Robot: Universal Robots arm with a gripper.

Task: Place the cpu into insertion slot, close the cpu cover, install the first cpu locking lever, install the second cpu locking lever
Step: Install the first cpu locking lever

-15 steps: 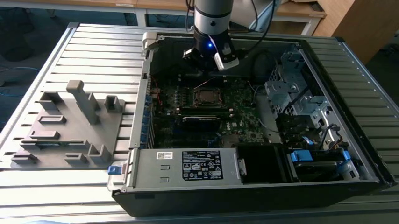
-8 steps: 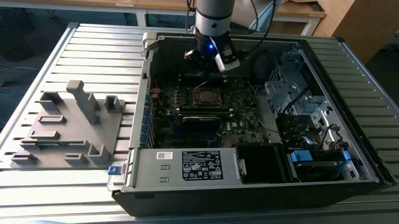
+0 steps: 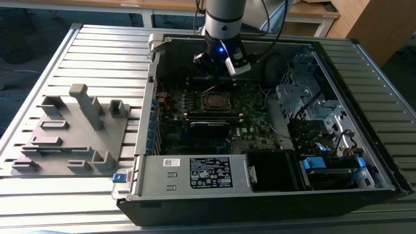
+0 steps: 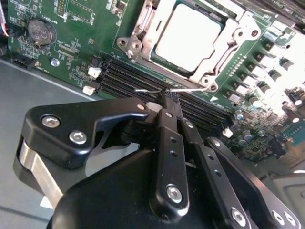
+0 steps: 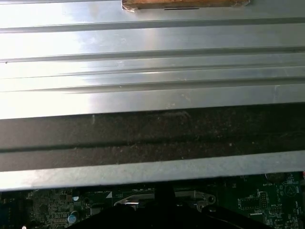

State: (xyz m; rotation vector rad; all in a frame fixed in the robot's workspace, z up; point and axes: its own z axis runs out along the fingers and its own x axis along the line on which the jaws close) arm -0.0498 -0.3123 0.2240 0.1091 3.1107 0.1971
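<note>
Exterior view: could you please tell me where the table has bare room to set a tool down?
Bare ribbed table lies between the grey fixture and the far edge, at the exterior view's left of the computer case, and in a strip along the near edge. Inside the case is crowded: motherboard, drive bays, the gripper beside the cpu.

The cpu (image 4: 188,36) (pale silver square) lies flat, framed by the lowered silvery cpu cover (image 4: 151,28)

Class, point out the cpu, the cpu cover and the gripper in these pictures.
cpu (image 4: 188,38): second wrist view, middle of its silver top.
cpu cover (image 4: 232,45): second wrist view, frame side beside the chip.
gripper (image 4: 169,98): second wrist view, between its fingertips.
</note>
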